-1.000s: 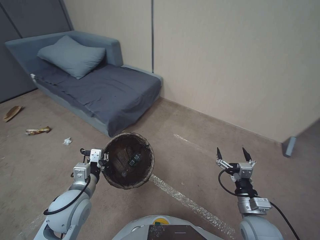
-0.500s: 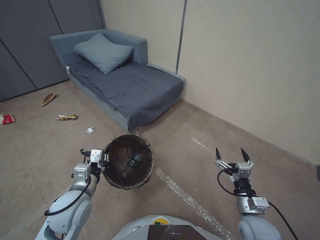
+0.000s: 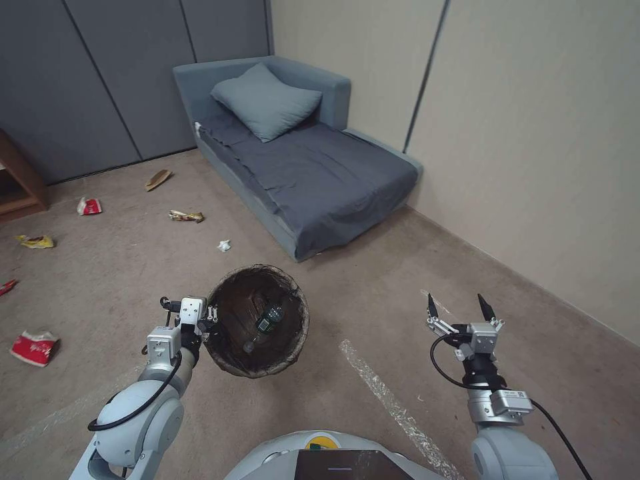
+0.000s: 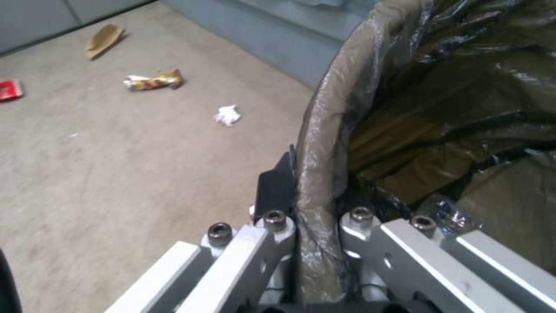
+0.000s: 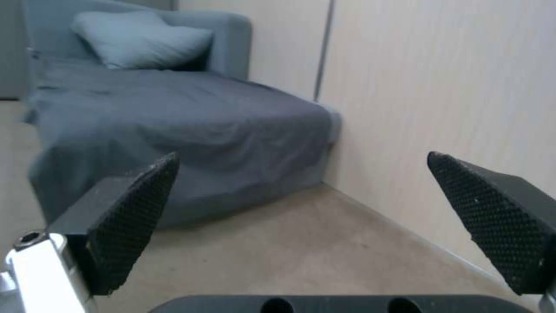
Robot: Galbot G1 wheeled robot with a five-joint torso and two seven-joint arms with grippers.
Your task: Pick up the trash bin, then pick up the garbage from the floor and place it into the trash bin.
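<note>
My left gripper is clamped on the left rim of the trash bin, one finger outside the wall and the other inside, pinching the dark bag liner folded over the edge. I am holding the bin off the floor, in front of my base and a little to my left, tilted so I can see down into it. Inside lies a clear bottle with a green label, resting on the crumpled liner.

My right gripper hangs empty in the air well to the right of the bin, its two black fingers spread wide apart with nothing between them.

Taking the bin as my landmark: the grey sofa with its pillow stands beyond it, against the wall. A crumpled white tissue lies on the carpet beyond the bin, between it and the sofa's near corner. Farther off on that side I see a yellow snack wrapper and, past that, a tan paper scrap. Well to the left of the bin lie a red-white carton, another yellow wrapper, and a crushed red-white carton roughly level with the bin.
</note>
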